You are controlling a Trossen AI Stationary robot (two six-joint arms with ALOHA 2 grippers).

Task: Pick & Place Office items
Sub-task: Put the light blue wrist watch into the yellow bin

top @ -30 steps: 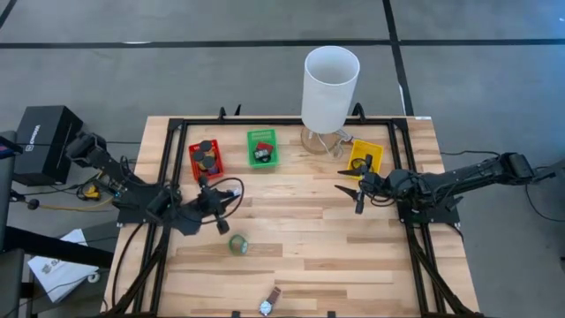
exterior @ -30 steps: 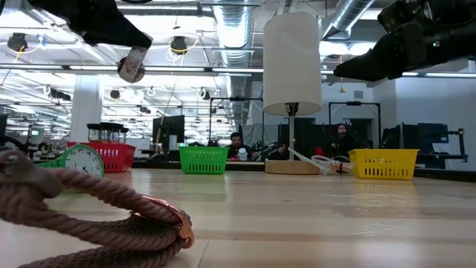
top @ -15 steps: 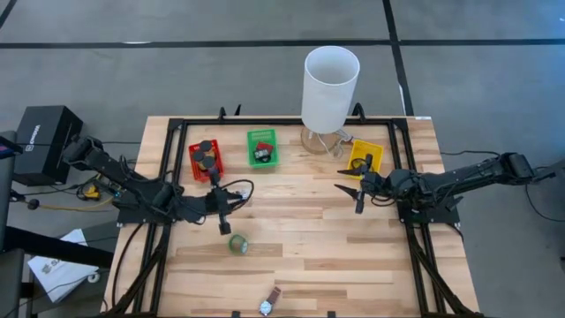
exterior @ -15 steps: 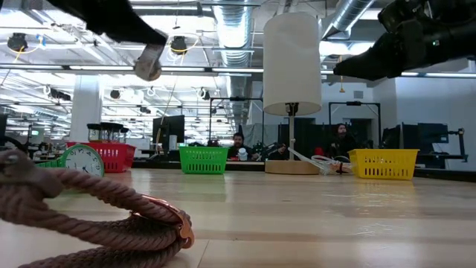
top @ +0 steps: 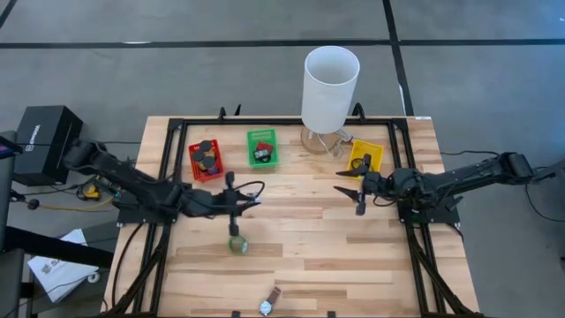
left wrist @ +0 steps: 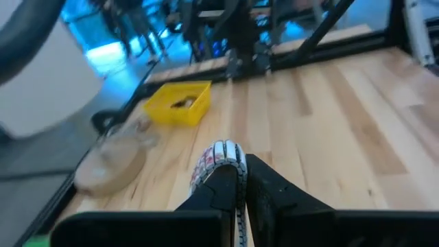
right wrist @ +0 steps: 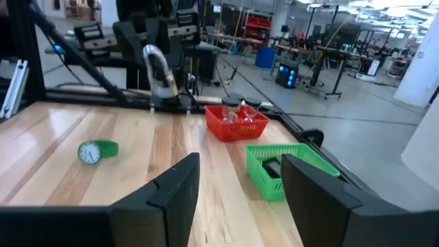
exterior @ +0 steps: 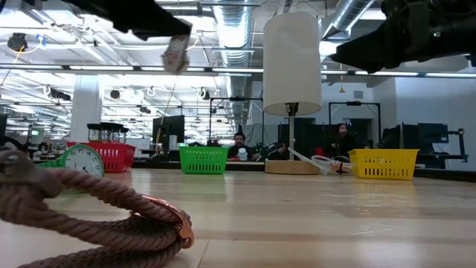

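My left gripper (top: 235, 207) hovers over the table's left-middle, shut on a small whitish patterned ring (exterior: 175, 53), which also shows between its fingers in the left wrist view (left wrist: 223, 159). Just near of it a green round item with a white face (top: 237, 243) lies on the table. A wristwatch (top: 269, 302) with a braided strap (exterior: 89, 212) lies at the near edge. My right gripper (right wrist: 236, 192) is open and empty, raised over the table's right part (top: 356, 196), near the yellow bin. My left gripper pinches the whitish ring (left wrist: 223, 159) between its two fingertips (left wrist: 221, 189). The fingers come roughly level, pointing toward the table's right side. The ring is lifted well clear of the table and sticks out beyond and below the fingertips (exterior: 175, 53).
Along the far side stand a red bin (top: 205, 160) and a green bin (top: 262, 147), both with dark items in them, a tall white cylinder (top: 331, 88) and a yellow bin (top: 365, 157). Bare wood (top: 300, 256) lies between the arms. People sit in the room beyond.
My left gripper has moved toward the table's right and slightly up, carrying the whitish ring with it, still shut on it. The right arm has risen slightly.
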